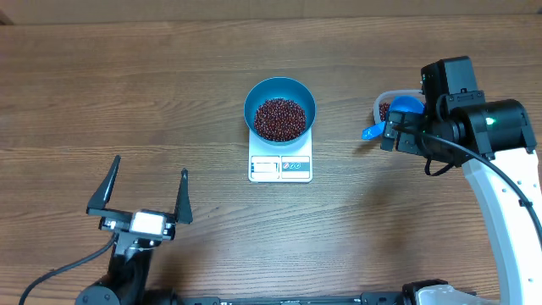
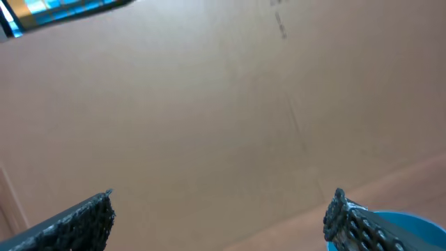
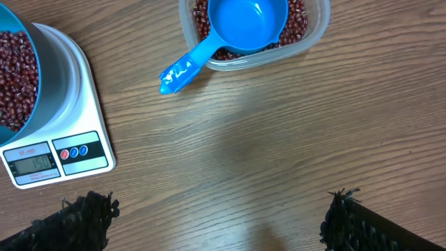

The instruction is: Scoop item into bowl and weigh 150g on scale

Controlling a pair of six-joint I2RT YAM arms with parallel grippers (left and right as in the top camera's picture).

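The teal-blue bowl (image 1: 303, 95) stands on the white scale (image 1: 280, 169) at the table's middle and holds a heap of dark red-brown beans (image 1: 279, 119). The right wrist view shows the bowl's rim (image 3: 36, 82), its beans (image 3: 10, 77) and the scale's front strip (image 3: 59, 155) at the left edge. My right gripper (image 3: 219, 216) hangs open over bare table, to the right of the scale, with nothing between its fingers. My left gripper (image 1: 150, 167) is open at the near left, far from the bowl and holding nothing. In its wrist view, the left gripper (image 2: 223, 216) points at a plain brown surface.
A clear plastic tub (image 1: 383, 103) of beans sits right of the scale, partly under the right arm (image 1: 474, 127). A small blue scoop (image 3: 240, 24) rests in the tub (image 3: 313, 31), its handle (image 3: 182, 67) sticking out over the rim toward the scale.
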